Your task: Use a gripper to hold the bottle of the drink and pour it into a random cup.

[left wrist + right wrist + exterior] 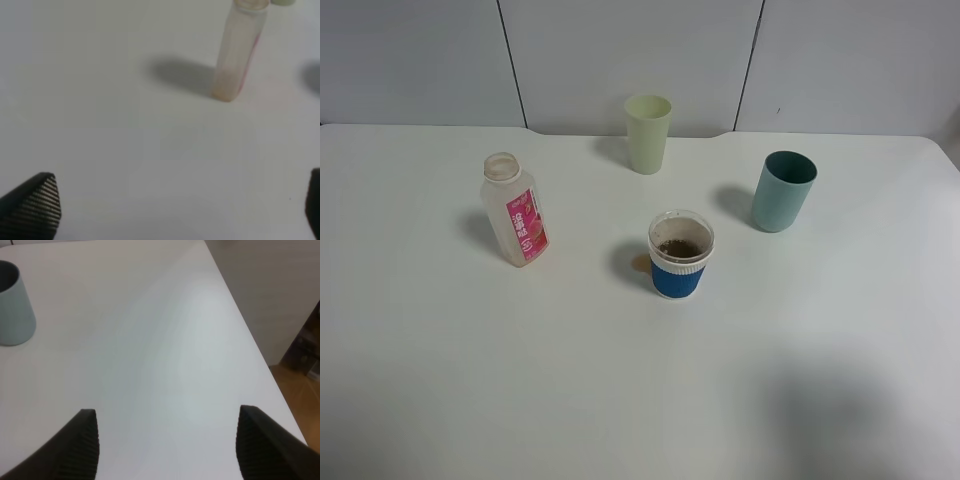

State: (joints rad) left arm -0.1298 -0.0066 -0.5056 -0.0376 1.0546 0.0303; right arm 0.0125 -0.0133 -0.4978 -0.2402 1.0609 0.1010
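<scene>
The bottle (515, 215) stands upright at the table's left, capless, with a pink label and looking nearly drained. It also shows in the left wrist view (236, 55), well ahead of my left gripper (182, 210), which is open and empty. The cup (680, 255) with the blue ribbed sleeve stands near the table's middle and holds brown drink. My right gripper (167, 445) is open and empty over bare table at the right side. Neither gripper shows in the exterior high view.
A pale green tumbler (647, 133) stands at the back middle. A teal tumbler (783, 191) stands at the right and also shows in the right wrist view (14, 305). The table's right edge (250, 340) runs close to my right gripper. A small brown spot (640, 263) lies by the cup.
</scene>
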